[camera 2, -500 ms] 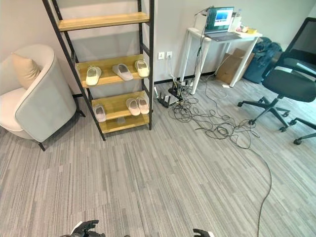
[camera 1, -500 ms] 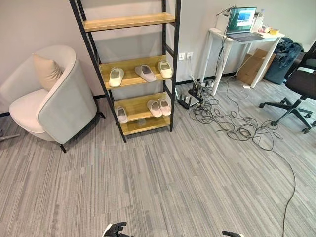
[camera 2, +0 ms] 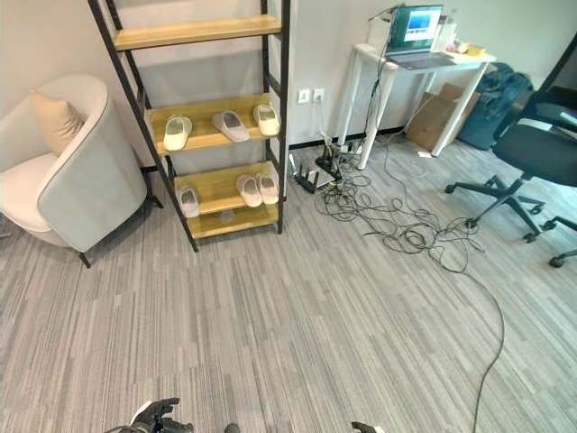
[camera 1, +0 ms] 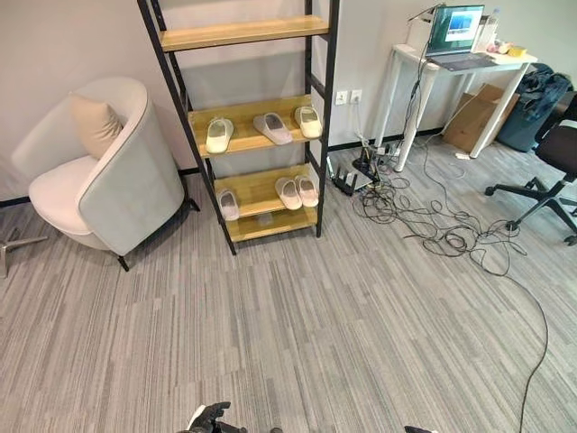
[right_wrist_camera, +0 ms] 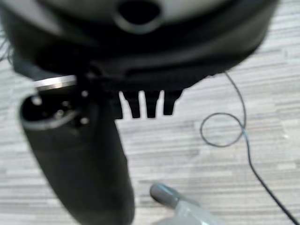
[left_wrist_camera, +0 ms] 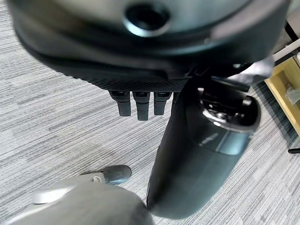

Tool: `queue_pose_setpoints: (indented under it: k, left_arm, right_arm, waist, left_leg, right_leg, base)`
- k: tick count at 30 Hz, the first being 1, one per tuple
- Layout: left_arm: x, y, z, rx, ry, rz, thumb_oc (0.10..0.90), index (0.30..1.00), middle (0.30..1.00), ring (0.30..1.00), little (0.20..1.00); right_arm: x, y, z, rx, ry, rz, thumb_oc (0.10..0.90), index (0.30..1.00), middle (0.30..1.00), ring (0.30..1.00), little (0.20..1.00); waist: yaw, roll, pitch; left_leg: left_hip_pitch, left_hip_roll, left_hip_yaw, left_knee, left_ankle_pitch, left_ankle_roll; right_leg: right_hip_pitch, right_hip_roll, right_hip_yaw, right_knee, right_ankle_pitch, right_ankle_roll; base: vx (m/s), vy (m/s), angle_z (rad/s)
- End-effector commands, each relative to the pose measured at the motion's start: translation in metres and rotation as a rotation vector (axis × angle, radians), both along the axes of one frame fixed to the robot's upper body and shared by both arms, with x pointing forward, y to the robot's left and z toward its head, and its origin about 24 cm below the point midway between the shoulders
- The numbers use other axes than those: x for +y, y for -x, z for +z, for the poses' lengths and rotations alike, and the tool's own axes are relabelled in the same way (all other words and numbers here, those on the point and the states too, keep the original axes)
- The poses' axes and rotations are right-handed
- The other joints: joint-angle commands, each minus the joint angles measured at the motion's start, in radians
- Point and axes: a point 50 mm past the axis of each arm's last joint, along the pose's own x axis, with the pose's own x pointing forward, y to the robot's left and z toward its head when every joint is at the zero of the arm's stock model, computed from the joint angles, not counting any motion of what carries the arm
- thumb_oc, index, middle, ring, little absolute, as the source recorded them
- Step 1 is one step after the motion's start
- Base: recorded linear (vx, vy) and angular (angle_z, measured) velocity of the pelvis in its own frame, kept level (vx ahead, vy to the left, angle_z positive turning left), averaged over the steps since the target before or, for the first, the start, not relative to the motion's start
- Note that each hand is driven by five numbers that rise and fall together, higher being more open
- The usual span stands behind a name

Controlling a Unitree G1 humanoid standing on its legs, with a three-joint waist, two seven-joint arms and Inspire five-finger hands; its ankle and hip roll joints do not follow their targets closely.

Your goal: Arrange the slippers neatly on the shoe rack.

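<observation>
I see the shoe rack [camera 1: 257, 126] at twelve o'clock, well apart from me across the grey floor [camera 1: 297, 325], with an armchair [camera 1: 108, 185] at ten o'clock and a bench [camera 1: 460, 68] carrying a laptop [camera 1: 455, 23] at two o'clock. The slippers [camera 1: 266, 128] lie on it: three loosely spaced on the middle shelf, one skewed, and three on the lower shelf, two paired and one apart. My left hand [left_wrist_camera: 140, 101] and right hand [right_wrist_camera: 147, 105] hang low at six o'clock, fingers relaxed and straight, holding nothing. I judge this the approach step; next I must close on the rack before reaching for the skewed slipper.
</observation>
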Motion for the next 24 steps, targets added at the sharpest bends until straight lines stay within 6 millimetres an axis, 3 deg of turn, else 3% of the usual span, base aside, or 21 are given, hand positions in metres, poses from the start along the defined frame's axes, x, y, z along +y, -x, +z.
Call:
queue_pose_setpoints:
  k: [1,6,14,16,17,19,20,22,24]
  left_arm:
    - [-0.012,-0.017,0.003,-0.048,-0.003,-0.050,0.800,0.900,0.900,0.900,0.900]
    - [-0.009,-0.008,0.001,-0.021,-0.005,-0.040,0.800,0.900,0.900,0.900,0.900]
    - [0.001,-0.003,0.000,-0.002,-0.013,-0.010,0.800,0.900,0.900,0.900,0.900]
    - [0.004,-0.006,0.002,-0.009,-0.022,-0.019,0.800,0.900,0.900,0.900,0.900]
    - [0.007,-0.011,0.004,-0.022,-0.031,-0.026,0.800,0.900,0.900,0.900,0.900]
    - [0.011,-0.016,0.006,-0.034,-0.042,-0.024,0.800,0.900,0.900,0.900,0.900]
    - [0.012,-0.018,0.007,-0.039,-0.047,-0.026,0.800,0.900,0.900,0.900,0.900]
    - [0.012,-0.019,0.007,-0.040,-0.050,-0.037,0.800,0.900,0.900,0.900,0.900]
    - [0.011,-0.019,0.007,-0.036,-0.050,-0.059,0.800,0.900,0.900,0.900,0.900]
  right_arm:
    - [-0.016,-0.012,0.008,-0.059,0.066,-0.003,0.800,0.900,0.900,0.900,0.900]
    - [-0.014,-0.011,0.007,-0.046,0.062,0.023,0.800,0.900,0.900,0.900,0.900]
    - [-0.017,-0.005,0.006,-0.018,0.069,0.049,0.800,0.900,0.900,0.900,0.900]
    - [-0.017,-0.007,0.007,-0.019,0.074,0.084,0.800,0.900,0.900,0.900,0.900]
    - [-0.017,-0.012,0.009,-0.025,0.080,0.113,0.800,0.900,0.900,0.900,0.900]
    - [-0.019,-0.019,0.011,-0.044,0.091,0.127,0.800,0.900,0.900,0.900,0.900]
    - [-0.018,-0.021,0.011,-0.049,0.094,0.135,0.800,0.900,0.900,0.900,0.900]
    - [-0.019,-0.019,0.011,-0.046,0.097,0.140,0.800,0.900,0.900,0.900,0.900]
    - [-0.020,-0.016,0.011,-0.035,0.095,0.137,0.800,0.900,0.900,0.900,0.900]
  waist:
    - [0.025,-0.046,0.027]
    - [0.030,-0.044,0.011]
    - [0.038,-0.060,0.003]
    - [0.049,-0.063,0.010]
    - [0.046,-0.056,0.027]
    - [0.028,-0.047,0.049]
    - [0.021,-0.037,0.054]
    - [0.010,-0.029,0.057]
    - [-0.008,-0.025,0.053]
  left_leg:
    - [-0.047,0.022,0.092,0.095,-0.089,-0.002]
    - [-0.041,0.009,0.173,-0.002,-0.071,0.025]
    - [-0.017,-0.019,0.157,-0.017,-0.088,0.057]
    - [-0.011,-0.027,0.160,-0.010,-0.106,0.075]
    - [0.000,-0.028,0.158,-0.003,-0.121,0.091]
    - [0.012,-0.022,0.143,0.001,-0.123,0.105]
    - [0.020,-0.015,0.134,-0.002,-0.125,0.107]
    - [0.037,-0.012,0.122,-0.010,-0.127,0.109]
    - [0.080,-0.014,0.104,-0.041,-0.133,0.103]
  right_leg:
    - [-0.005,-0.054,0.031,0.008,-0.005,0.114]
    - [-0.005,-0.043,0.015,0.008,-0.015,0.115]
    - [0.009,-0.077,0.025,0.078,-0.054,0.131]
    - [-0.022,-0.103,0.028,0.169,-0.059,0.144]
    - [-0.092,-0.122,0.031,0.306,-0.020,0.161]
    - [-0.172,-0.129,0.047,0.438,0.049,0.168]
    - [-0.200,-0.123,0.057,0.481,0.052,0.163]
    - [-0.230,-0.104,0.070,0.513,0.041,0.152]
    - [-0.252,-0.061,0.087,0.465,0.005,0.142]
  base:
    - [0.04,0.044,0.49]
    - [0.12,0.059,0.38]
    - [0.15,0.122,0.03]
    - [0.10,0.147,-0.03]
    - [0.09,0.193,-0.18]
    - [0.10,0.153,-0.35]
    - [0.18,0.116,-0.05]
    - [0.17,0.057,0.32]
    - [0.24,-0.004,0.36]
